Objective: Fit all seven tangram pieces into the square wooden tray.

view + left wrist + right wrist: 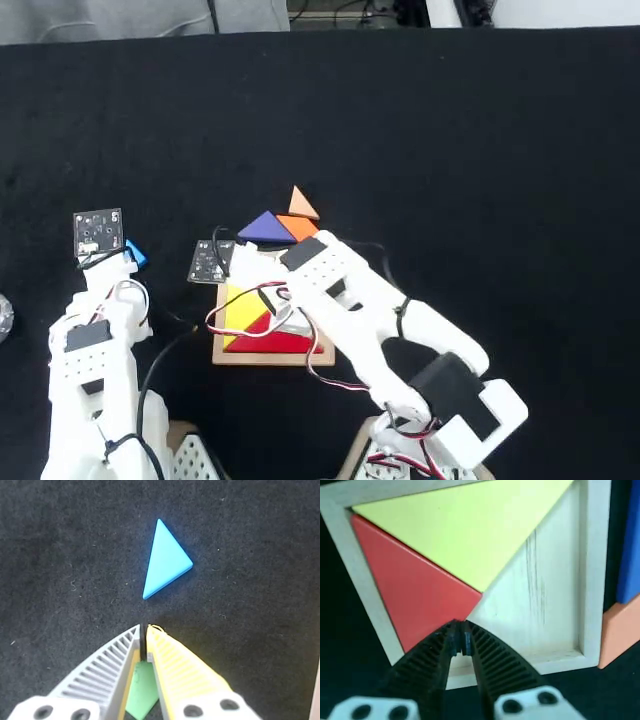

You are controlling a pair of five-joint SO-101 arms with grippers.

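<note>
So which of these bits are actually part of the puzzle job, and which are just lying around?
Part of the job: square wooden tray, yellow triangle, red triangle, dark blue triangle, orange triangle, orange piece beside it, light blue triangle, green piece.
Just lying about: black table cloth, shiny object at the table's left edge.

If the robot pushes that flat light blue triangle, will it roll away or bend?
Probably neither. The flat light blue triangle lies flat with straight edges, so it should slide, not roll. It looks stiff and thin, so likely light and hard to pinch.
</note>
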